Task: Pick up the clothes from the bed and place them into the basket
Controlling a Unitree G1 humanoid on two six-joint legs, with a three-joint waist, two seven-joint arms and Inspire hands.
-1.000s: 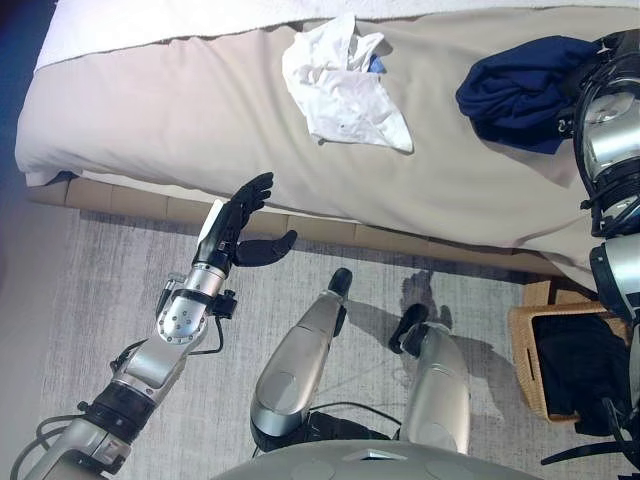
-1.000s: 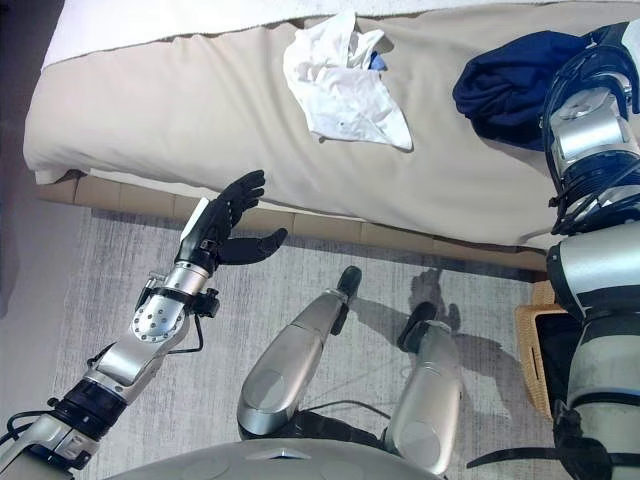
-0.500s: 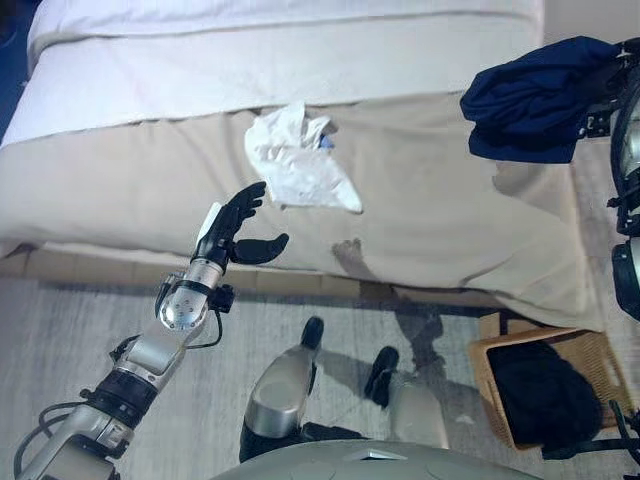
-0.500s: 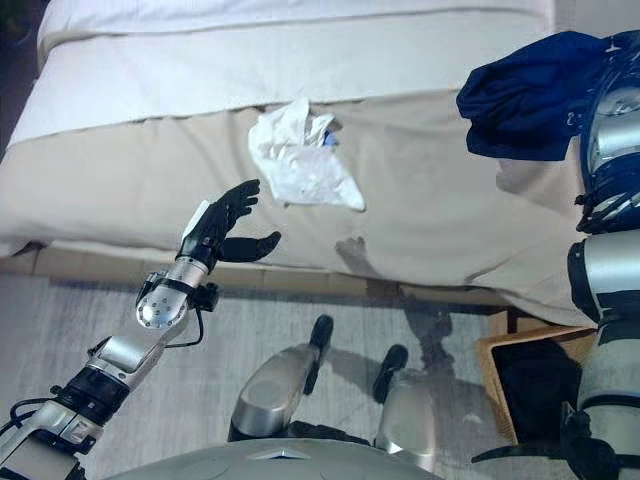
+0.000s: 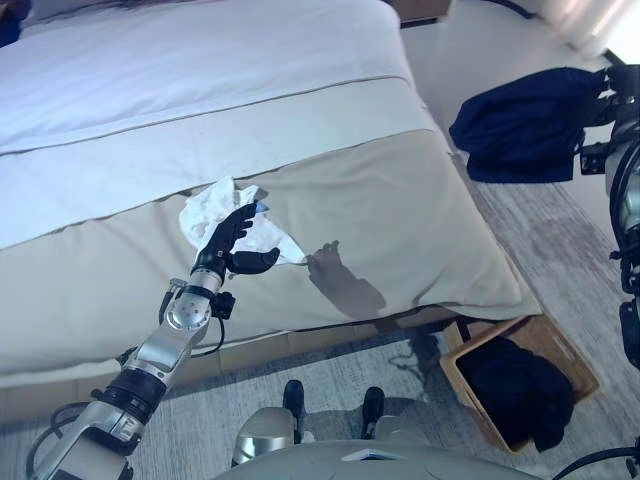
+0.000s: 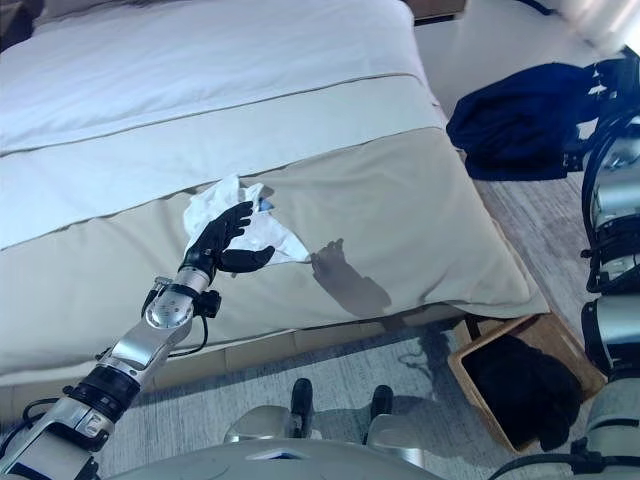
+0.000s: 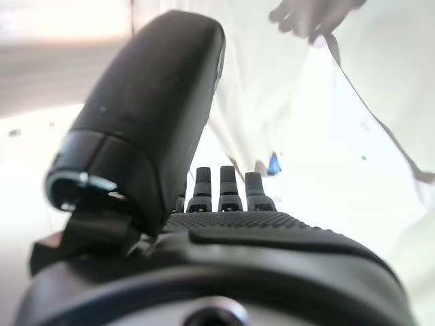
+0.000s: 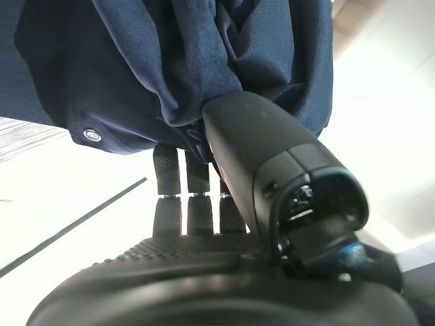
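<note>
A navy garment (image 5: 520, 125) hangs in the air past the right side of the bed, over the floor. My right hand (image 8: 204, 272) is shut on it, pinching a bunch of the cloth (image 8: 177, 61) between thumb and fingers. A crumpled white garment (image 5: 215, 208) lies on the bed's beige cover (image 5: 400, 200) near its front edge. My left hand (image 5: 232, 240) is open just in front of it, fingers straight and thumb spread, holding nothing. In the left wrist view the white garment (image 7: 353, 156) lies past the fingers.
A wicker basket (image 5: 465, 392) stands on the grey rug by the bed's front right corner, with dark clothes (image 5: 515, 385) inside. The bed's far half is covered by a white sheet (image 5: 200, 70).
The whole view has swung, showing more of the bed. The navy garment has come off the bed in my right hand and now hangs beside it. My left hand now shows against the white garment.
</note>
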